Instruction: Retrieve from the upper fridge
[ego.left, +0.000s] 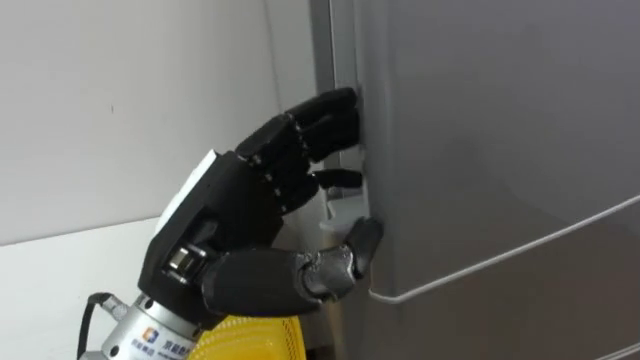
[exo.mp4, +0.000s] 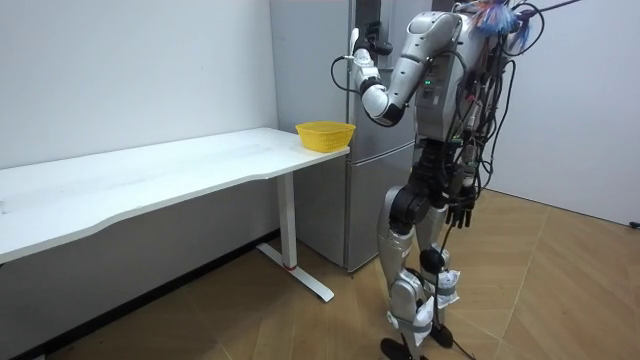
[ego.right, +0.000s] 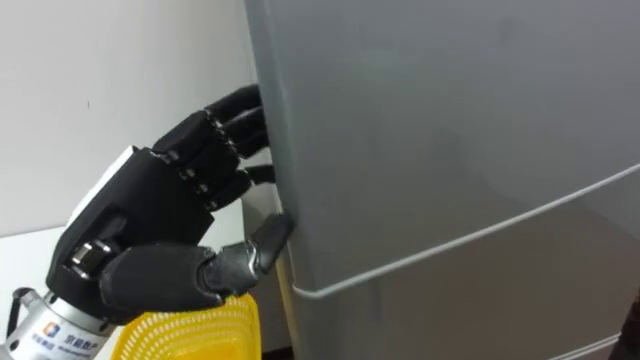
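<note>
A grey fridge (exo.mp4: 366, 130) stands against the wall at the end of the table, and I stand right in front of it. Its upper door (ego.left: 480, 140) takes up the right of both eye views, above a seam that divides it from the lower door (ego.left: 540, 310). My left hand (ego.left: 250, 200) is raised at the upper door's left edge. The fingers (ego.left: 320, 110) hook into the gap behind that edge and the thumb (ego.left: 362, 245) presses on the door's front. The fingertips are hidden behind the edge in the right eye view. My right hand (exo.mp4: 462, 212) hangs relaxed by my hip.
A yellow mesh basket (exo.mp4: 325, 135) sits on the end of the white table (exo.mp4: 180, 175), just below my left hand and next to the fridge. A white wall runs behind the table. Wooden floor lies around me.
</note>
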